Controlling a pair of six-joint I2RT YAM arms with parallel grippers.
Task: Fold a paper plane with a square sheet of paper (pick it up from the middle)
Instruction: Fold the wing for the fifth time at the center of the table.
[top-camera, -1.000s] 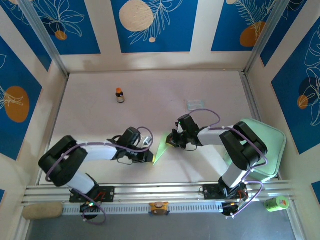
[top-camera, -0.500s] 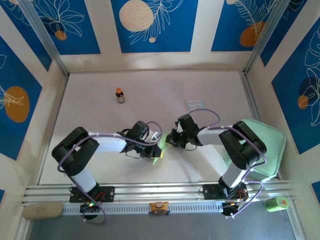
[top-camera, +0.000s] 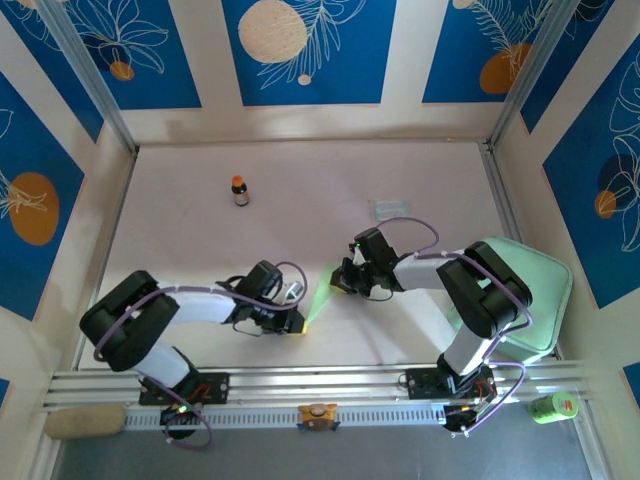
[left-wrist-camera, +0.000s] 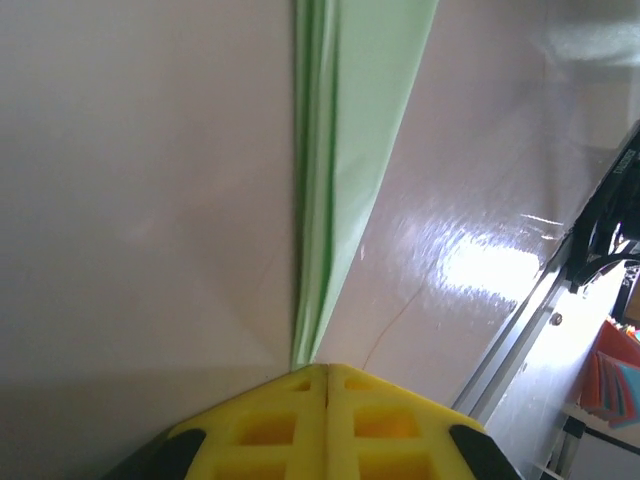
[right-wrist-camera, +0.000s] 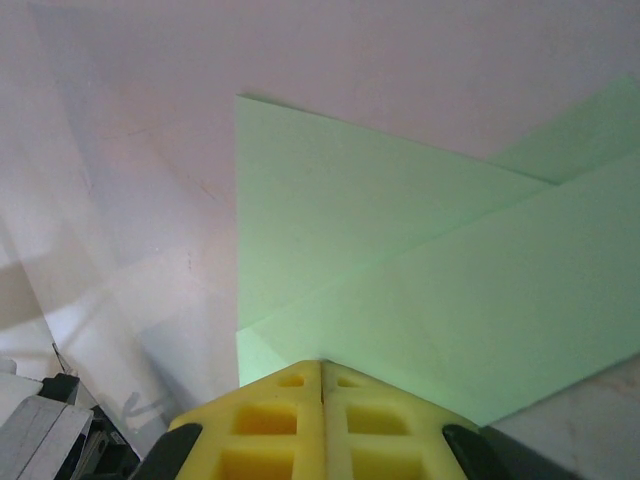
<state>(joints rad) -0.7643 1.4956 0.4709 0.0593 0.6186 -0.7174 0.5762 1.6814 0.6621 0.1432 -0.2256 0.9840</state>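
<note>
The square sheet of paper (top-camera: 320, 298) lies on the table near the front, pale green and folded into a narrow pointed strip with overlapping layers. My left gripper (top-camera: 298, 322) is shut, its yellow fingertips down at the strip's near pointed end. In the left wrist view the paper (left-wrist-camera: 350, 150) runs straight up from the left gripper (left-wrist-camera: 325, 368). My right gripper (top-camera: 340, 285) is shut too and rests on the strip's far end. In the right wrist view the right gripper (right-wrist-camera: 322, 362) presses on the layered paper (right-wrist-camera: 400, 260). Nothing shows between either pair of jaws.
A small brown bottle with an orange cap (top-camera: 239, 190) stands at the back left. A clear plastic packet (top-camera: 390, 208) lies behind the right arm. A mint green tray (top-camera: 530, 290) sits at the right edge, partly under the right arm. A metal rail (top-camera: 320, 385) runs along the front.
The left gripper slid up along the paper toward the right gripper, then back down toward the front-left to the strip's near end. The right arm stayed put.
</note>
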